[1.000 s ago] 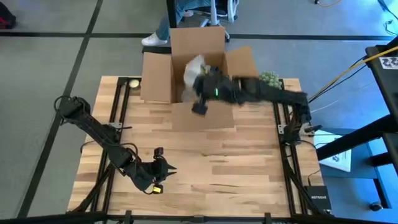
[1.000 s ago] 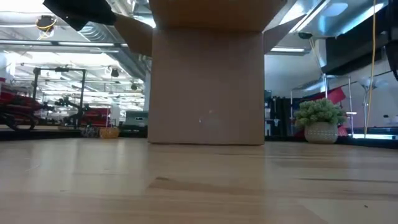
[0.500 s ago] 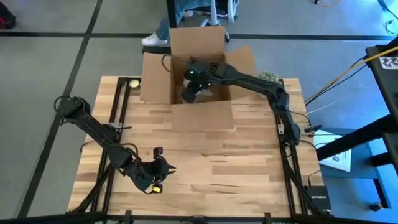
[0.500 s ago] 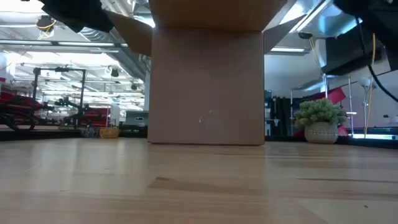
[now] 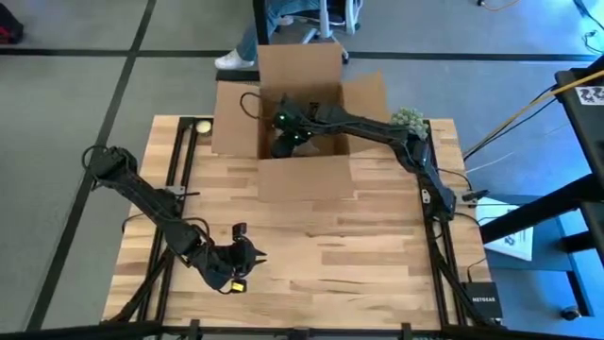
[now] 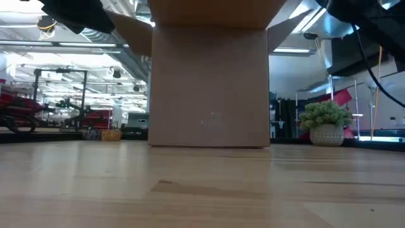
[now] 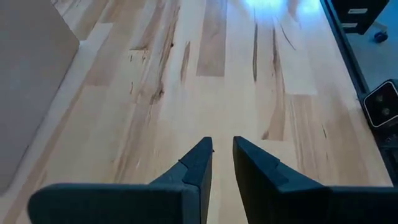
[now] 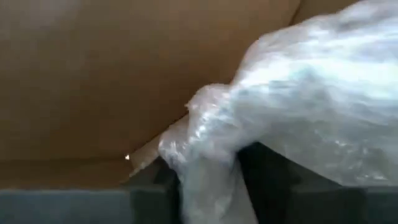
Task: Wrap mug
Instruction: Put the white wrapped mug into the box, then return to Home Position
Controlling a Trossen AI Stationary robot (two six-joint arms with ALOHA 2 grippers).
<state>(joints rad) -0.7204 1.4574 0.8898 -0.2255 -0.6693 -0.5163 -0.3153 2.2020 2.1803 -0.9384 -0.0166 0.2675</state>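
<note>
Since half a second ago I see the right arm has reached further into the open brown cardboard box (image 5: 302,94), its gripper (image 5: 286,144) now lower and closer to the box's left wall, while the left arm has not moved. The pale wooden plank table (image 5: 311,246) carries that box at its far edge, centred, flaps spread outward; in the low view the box's near wall (image 6: 209,88) fills the middle of the picture. The right arm stretches from the table's right side across to the box. Its wrist view shows a crumpled bundle of clear bubble wrap (image 8: 298,99) inside the box against the cardboard wall, a fold of it pinched between the dark fingers (image 8: 273,174), so I read the right gripper as clenched on the wrap; the mug itself I cannot make out within it. The left gripper (image 5: 243,253) rests low over the near left part of the table, fingers (image 7: 196,168) nearly together with only a thin gap, holding nothing. A small potted green plant (image 6: 326,123) stands at the far right corner.
</note>
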